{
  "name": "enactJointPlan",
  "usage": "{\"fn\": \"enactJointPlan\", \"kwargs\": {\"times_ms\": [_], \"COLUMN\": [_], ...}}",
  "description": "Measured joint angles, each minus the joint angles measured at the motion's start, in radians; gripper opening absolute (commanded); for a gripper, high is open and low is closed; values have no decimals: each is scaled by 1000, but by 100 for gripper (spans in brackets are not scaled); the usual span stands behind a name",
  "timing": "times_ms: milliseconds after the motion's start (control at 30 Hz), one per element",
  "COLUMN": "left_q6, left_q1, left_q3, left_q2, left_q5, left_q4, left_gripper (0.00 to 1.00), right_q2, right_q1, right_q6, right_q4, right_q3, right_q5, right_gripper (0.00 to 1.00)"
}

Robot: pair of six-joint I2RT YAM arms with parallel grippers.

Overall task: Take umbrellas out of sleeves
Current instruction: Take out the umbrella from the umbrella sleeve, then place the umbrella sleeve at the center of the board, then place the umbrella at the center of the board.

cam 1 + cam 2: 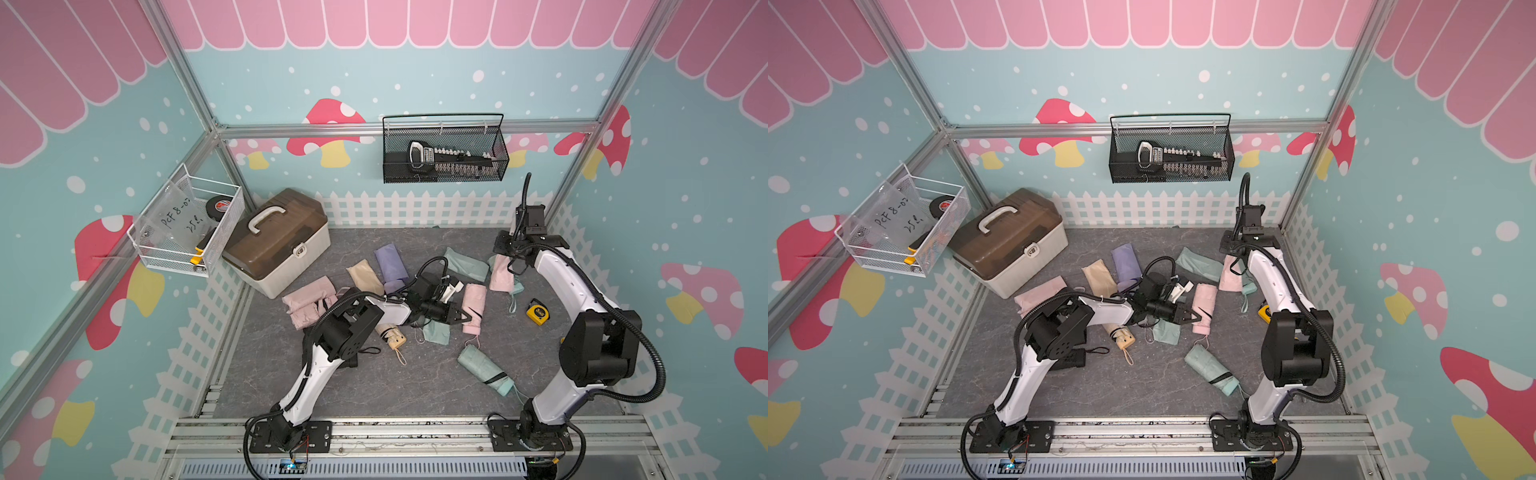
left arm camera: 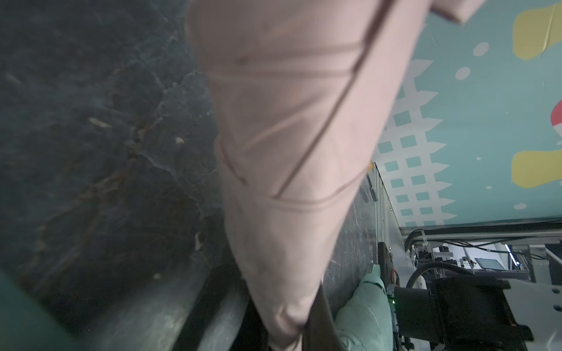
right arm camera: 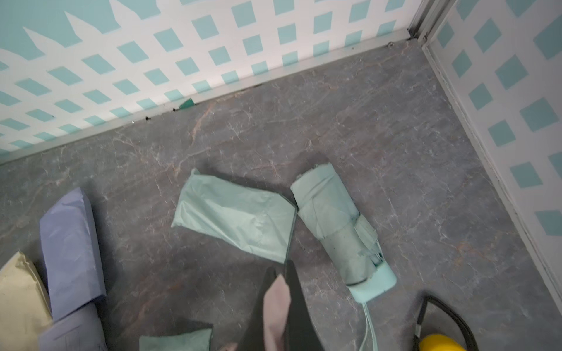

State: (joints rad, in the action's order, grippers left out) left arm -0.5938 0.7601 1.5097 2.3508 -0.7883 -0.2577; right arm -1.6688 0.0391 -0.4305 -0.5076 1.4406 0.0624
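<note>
My left gripper (image 1: 466, 317) is clamped on the side of a pink umbrella (image 1: 473, 300) lying mid-table (image 1: 374, 390). The left wrist view is filled with its pleats (image 2: 298, 121), so I read that grip as an anchor. My right gripper (image 1: 506, 258) is pinched shut on the edge of a pink sleeve (image 1: 500, 275), which droops limp from the jaws near the far right corner, apart from that umbrella. I judge this pair is already parted and the sleeve is lifted only to be dropped clear. Beneath that wrist lie a mint umbrella (image 3: 343, 231) and a flat mint sleeve (image 3: 234, 221), just beside each other. As for writing, the clear sheet (image 1: 178, 220) in the white wire basket (image 1: 226, 222) carries marker scrawl I read as "PCF 8-0" above "25"; the rest is cut off. Labels on the yellow tape measure (image 1: 537, 311) and the toolbox (image 1: 274, 241) latch are too small to read.
</note>
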Motion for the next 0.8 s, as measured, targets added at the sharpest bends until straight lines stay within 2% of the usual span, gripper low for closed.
{"fn": "enactJointPlan", "kwargs": {"times_ms": [167,233,267,300,333,367,400,433,467,533,633,733,800], "left_q6": [42,56,61,68,78,84,91,95,102,111,131,166,208], "left_q1": [-24,-29,-29,-29,-29,-29,-28,-27,-27,-29,-40,-66,-90], "left_q3": [93,114,121,124,124,124,123,123,122,110,4,-222,-403], "left_q2": [0,0,0,0,0,0,0,0,0,-10,-97,-309,-505], "left_q5": [36,44,47,50,52,55,59,63,68,85,136,256,379], "left_q4": [128,162,171,180,184,189,194,194,193,188,163,84,-5], "left_gripper": [0,4,9,20,32,53,82,99,99,99,99,99,99], "right_q2": [24,13,6,-1,-5,-10,-13,-13,-13,-8,29,128,225], "right_q1": [0,0,0,0,0,0,0,0,0,0,0,0,0], "right_q6": [7,7,7,7,7,7,6,10,13,19,41,45,50], "right_q4": [-4,-9,-8,-7,-6,-3,1,5,10,31,83,182,290], "right_q3": [-180,-218,-229,-235,-238,-239,-239,-239,-239,-247,-298,-416,-536], "right_q5": [-30,-53,-66,-80,-89,-101,-110,-116,-121,-119,-79,-8,50], "right_gripper": [0,0,0,2,9,29,53,93,99,100,100,100,100]}}
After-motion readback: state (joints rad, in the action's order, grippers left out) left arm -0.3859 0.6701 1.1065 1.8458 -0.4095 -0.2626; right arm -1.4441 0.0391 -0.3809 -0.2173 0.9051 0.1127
